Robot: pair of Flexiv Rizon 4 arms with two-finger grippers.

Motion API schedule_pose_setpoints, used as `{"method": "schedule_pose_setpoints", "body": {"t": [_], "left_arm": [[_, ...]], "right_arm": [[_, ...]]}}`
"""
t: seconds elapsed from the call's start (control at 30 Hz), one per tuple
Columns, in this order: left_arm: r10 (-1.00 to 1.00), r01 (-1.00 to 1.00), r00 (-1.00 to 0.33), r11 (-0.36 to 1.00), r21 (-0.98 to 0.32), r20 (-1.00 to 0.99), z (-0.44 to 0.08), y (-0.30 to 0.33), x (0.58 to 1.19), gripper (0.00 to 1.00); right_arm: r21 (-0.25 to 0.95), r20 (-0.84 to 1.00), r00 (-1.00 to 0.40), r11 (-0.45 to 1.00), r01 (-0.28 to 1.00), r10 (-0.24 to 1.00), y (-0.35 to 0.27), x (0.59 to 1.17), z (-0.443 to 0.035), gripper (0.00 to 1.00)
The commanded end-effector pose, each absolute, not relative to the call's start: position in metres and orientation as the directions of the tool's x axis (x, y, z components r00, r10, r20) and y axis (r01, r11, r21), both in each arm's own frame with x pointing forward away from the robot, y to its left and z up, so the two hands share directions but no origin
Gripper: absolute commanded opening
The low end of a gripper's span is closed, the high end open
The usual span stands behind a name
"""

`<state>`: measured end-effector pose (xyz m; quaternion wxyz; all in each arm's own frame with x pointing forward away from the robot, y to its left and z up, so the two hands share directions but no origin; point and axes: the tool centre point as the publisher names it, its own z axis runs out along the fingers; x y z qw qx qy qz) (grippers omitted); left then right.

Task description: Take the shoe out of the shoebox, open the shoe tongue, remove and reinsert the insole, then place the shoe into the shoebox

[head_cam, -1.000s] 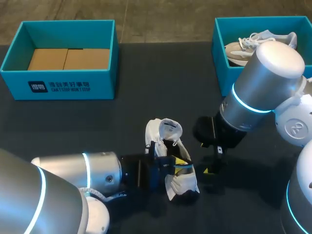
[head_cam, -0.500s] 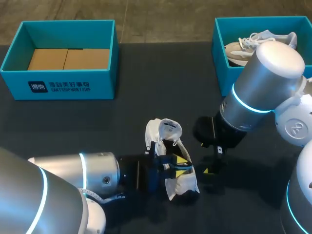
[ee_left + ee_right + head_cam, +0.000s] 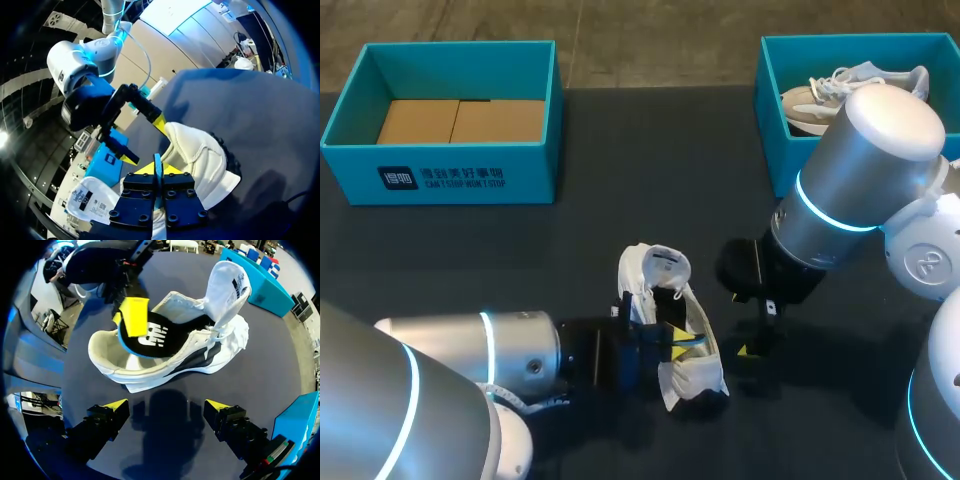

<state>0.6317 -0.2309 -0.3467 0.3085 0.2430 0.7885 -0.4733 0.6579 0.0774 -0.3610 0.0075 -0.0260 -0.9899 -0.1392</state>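
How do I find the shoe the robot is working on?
Look at the dark table, at its front middle. The shoe lies there, white, its tongue flipped up. Unlike the other shoe, it is outside the box.

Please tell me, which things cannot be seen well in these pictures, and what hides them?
- Front end of the insole: right wrist view, under the tongue of the shoe.
- Rest of it: left wrist view, behind the left gripper; only a blue edge shows.
- The second shoe: head view, partly behind the right arm; its shoebox is cut by the edge.
- The right gripper: head view, mostly under its wrist.
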Motion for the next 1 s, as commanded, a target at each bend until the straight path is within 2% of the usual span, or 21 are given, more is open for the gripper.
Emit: {"method": "schedule_pose_setpoints", "body": {"t": [0.03,0.2,0.23,0.27,0.33,0.8,0.9,1.0], "left_arm": [[0.109,0.661,-0.703,0.464,-0.59,-0.703,-0.351,-0.242,0.642,0.0],[0.11,0.655,-0.712,0.459,-0.6,-0.693,-0.351,-0.242,0.64,0.0],[0.112,0.656,-0.715,0.45,-0.607,-0.69,-0.35,-0.242,0.638,0.06],[0.113,0.658,-0.714,0.449,-0.605,-0.691,-0.349,-0.241,0.636,0.18],[0.116,0.665,-0.709,0.438,-0.605,-0.696,-0.345,-0.241,0.633,0.33],[0.148,0.697,-0.679,0.438,-0.568,-0.719,-0.325,-0.231,0.618,0.37],[0.176,0.705,-0.675,0.441,-0.556,-0.717,-0.321,-0.225,0.615,0.43],[0.191,0.708,-0.671,0.451,-0.543,-0.716,-0.318,-0.218,0.613,0.42]], "right_arm": [[0.275,0.02,-0.999,0.96,0.052,0.049,0.077,0.657,-0.362,1.0],[0.275,0.02,-0.999,0.96,0.052,0.049,0.077,0.657,-0.362,1.0],[0.275,0.02,-0.999,0.96,0.052,0.049,0.077,0.657,-0.362,1.0],[0.275,0.02,-0.999,0.96,0.052,0.049,0.077,0.657,-0.362,1.0],[0.275,0.02,-0.999,0.96,0.052,0.049,0.077,0.657,-0.362,1.0],[0.275,0.02,-0.999,0.96,0.052,0.049,0.077,0.657,-0.362,1.0],[0.275,0.02,-0.999,0.96,0.052,0.049,0.077,0.657,-0.362,1.0],[0.275,0.02,-0.999,0.96,0.052,0.049,0.077,0.657,-0.362,1.0]]}}
